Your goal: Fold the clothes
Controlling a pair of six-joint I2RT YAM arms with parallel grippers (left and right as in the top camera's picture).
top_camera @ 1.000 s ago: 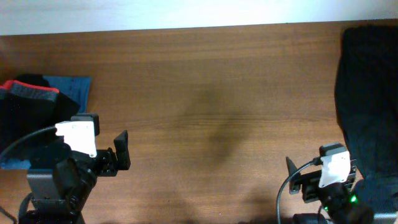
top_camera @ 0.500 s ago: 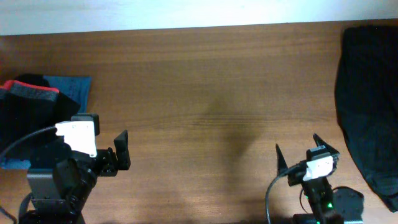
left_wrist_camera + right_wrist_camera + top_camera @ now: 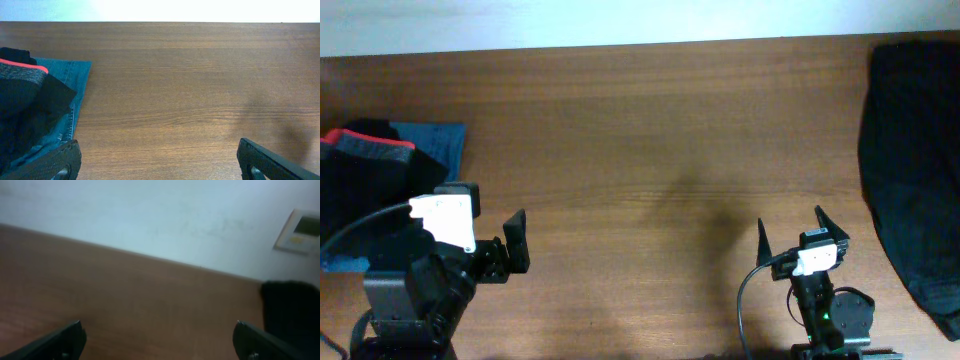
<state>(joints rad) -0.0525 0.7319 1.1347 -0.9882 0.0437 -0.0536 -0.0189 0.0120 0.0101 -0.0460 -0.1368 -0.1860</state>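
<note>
A black garment (image 3: pixel 912 160) lies spread along the right edge of the table; its edge shows in the right wrist view (image 3: pixel 292 307). At the far left lies a stack: black trousers with a red-orange and grey waistband (image 3: pixel 360 165) on blue denim jeans (image 3: pixel 438 145), also in the left wrist view, trousers (image 3: pixel 25 100) over jeans (image 3: pixel 75 82). My left gripper (image 3: pixel 495 245) is open and empty just right of the stack; its open jaws show in the left wrist view (image 3: pixel 157 162). My right gripper (image 3: pixel 797 232) is open and empty at the front right, left of the black garment, jaws wide in its wrist view (image 3: pixel 160 340).
The wooden table (image 3: pixel 650 140) stretches between the two piles. A white wall (image 3: pixel 150 215) runs behind it, with a small wall panel (image 3: pixel 300 232) at the right.
My right arm has pulled back from the black garment's lower edge, moved left and turned its open jaws towards the back wall. The left arm has not moved.
</note>
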